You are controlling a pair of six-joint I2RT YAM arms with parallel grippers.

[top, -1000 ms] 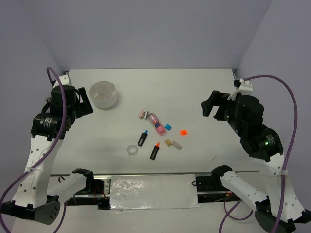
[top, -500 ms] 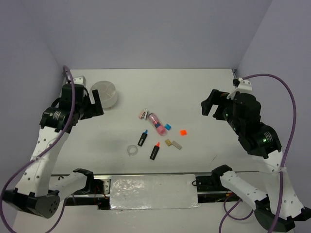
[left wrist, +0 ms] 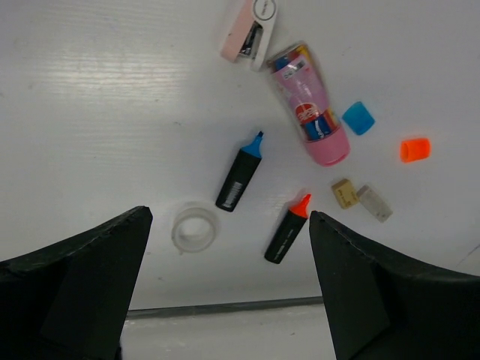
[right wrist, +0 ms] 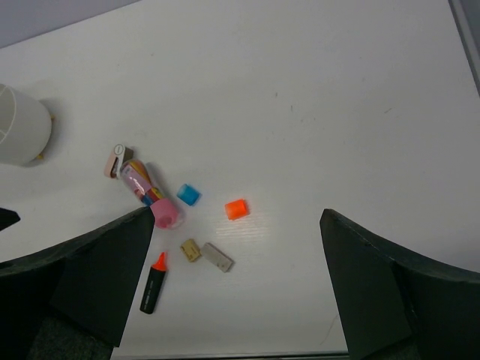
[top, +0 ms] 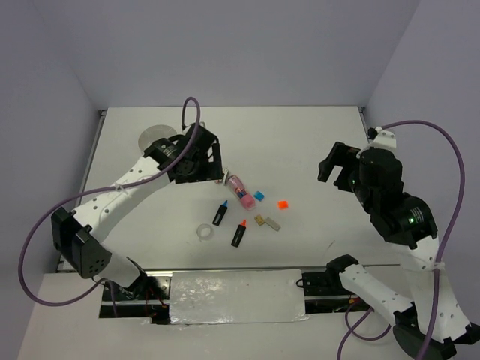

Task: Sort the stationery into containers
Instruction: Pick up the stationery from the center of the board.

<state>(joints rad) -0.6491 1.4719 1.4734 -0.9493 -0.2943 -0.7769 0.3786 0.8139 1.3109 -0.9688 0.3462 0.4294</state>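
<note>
Both sets of jaws apart, empty | left gripper [left wrist: 229,217] over blue-capped marker [left wrist: 240,172] and tape ring [left wrist: 193,229], likely lining up a pick | right gripper [right wrist: 236,217] hangs aside, giving room | stationery [top: 241,193] loose on table [top: 337,142], white dish [top: 156,133] partly hidden behind left gripper

We see a white-shelled left arm [top: 112,196] with black joints, matching right arm [top: 379,291], looping purple cables [top: 457,187], matte-black wedge fingers [left wrist: 375,292]

Matt white table [left wrist: 112,90]; clear glossy plastic tape ring [left wrist: 177,229]
</note>
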